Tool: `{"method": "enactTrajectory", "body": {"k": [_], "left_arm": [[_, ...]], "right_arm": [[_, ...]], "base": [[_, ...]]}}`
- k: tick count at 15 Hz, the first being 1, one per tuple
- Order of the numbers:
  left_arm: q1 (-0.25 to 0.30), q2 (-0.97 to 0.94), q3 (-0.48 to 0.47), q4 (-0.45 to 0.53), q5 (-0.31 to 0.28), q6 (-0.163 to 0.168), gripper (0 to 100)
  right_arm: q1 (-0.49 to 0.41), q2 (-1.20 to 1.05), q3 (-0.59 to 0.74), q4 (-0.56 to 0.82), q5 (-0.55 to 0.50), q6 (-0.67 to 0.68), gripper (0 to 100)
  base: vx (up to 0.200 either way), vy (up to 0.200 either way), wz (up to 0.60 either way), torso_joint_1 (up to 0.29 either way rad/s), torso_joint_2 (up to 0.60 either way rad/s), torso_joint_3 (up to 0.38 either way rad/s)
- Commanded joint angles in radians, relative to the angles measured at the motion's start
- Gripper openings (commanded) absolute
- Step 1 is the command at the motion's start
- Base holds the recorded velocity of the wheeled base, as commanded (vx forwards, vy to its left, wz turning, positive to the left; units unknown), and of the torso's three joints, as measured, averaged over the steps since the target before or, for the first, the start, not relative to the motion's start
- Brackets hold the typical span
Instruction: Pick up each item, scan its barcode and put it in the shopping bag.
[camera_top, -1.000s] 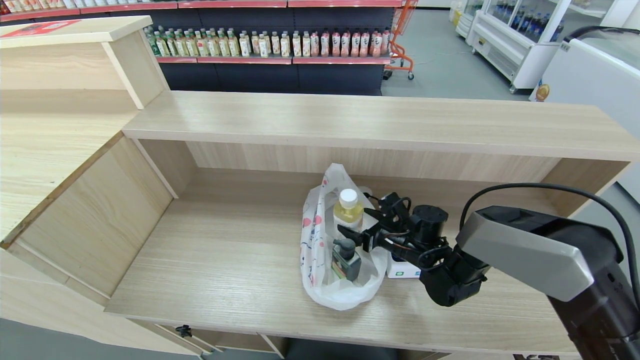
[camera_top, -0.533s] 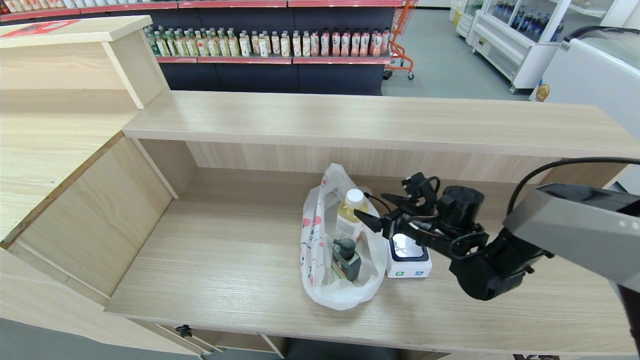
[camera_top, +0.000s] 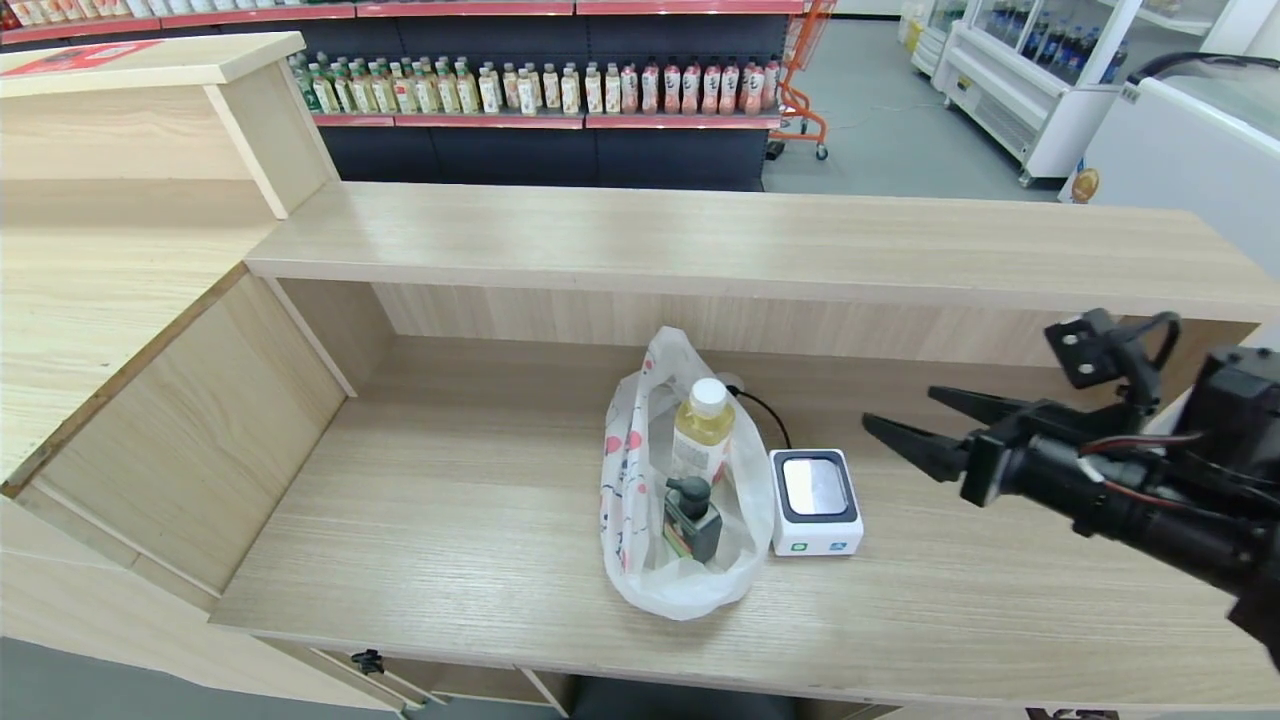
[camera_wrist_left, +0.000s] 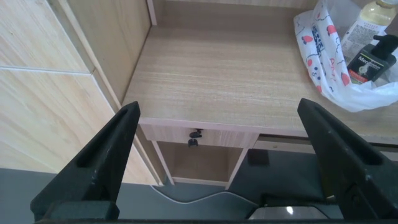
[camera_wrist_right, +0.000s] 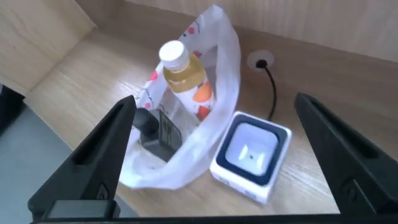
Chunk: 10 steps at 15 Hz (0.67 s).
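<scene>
Off the counter's near left corner, the left gripper (camera_wrist_left: 219, 107) is held with its jaws spread wide and nothing between them. On the pale wood-grain counter (camera_top: 450, 520), a white plastic shopping bag with red spots (camera_top: 640, 580) is seen lying with its mouth open. At its near end a dark squat pump bottle (camera_top: 692, 518) is lodged; behind it a yellow drink bottle with a white cap (camera_top: 703, 430) is propped, its long axis running near to far with the cap at the far end. Just beside the bag, on its right, a white square scanner with a dark glass top (camera_top: 813, 500) is set, its black cable (camera_top: 765, 410) led off to the back panel.

The right gripper (camera_top: 902, 410) is held above the counter to the right of the scanner, jaws parted and empty, tips pointed left toward the bag. The bag is thus placed leftward of it, beyond the scanner, and this arm is judged far the nearer. Both items being bagged, the task is judged nearly done.
</scene>
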Motion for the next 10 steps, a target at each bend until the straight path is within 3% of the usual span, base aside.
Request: {"method": "enactTrajectory", "body": {"k": [1,6,9,10], "left_arm": [[0.001,0.000,0.000,0.000,0.000,0.000,100],[0.001,0.000,0.000,0.000,0.000,0.000,100],[0.001,0.000,0.000,0.000,-0.001,-0.001,100],[0.001,0.000,0.000,0.000,0.000,-0.001,100]], "right_arm": [[-0.141,-0.364,0.111,0.233,-0.009,0.001,100],[-0.174,-0.634,0.337,0.265,-0.047,-0.044,100],[-0.234,-0.950,0.440,0.517,-0.046,-0.119,100],[-0.239,-1.092,0.440,0.669,-0.047,-0.125,100]], "base": [[0.000,0.000,0.00,0.000,0.00,0.000],[0.000,0.000,0.00,0.000,0.00,0.000],[0.000,0.000,0.00,0.000,0.00,0.000],[0.000,0.000,0.00,0.000,0.00,0.000]]}}
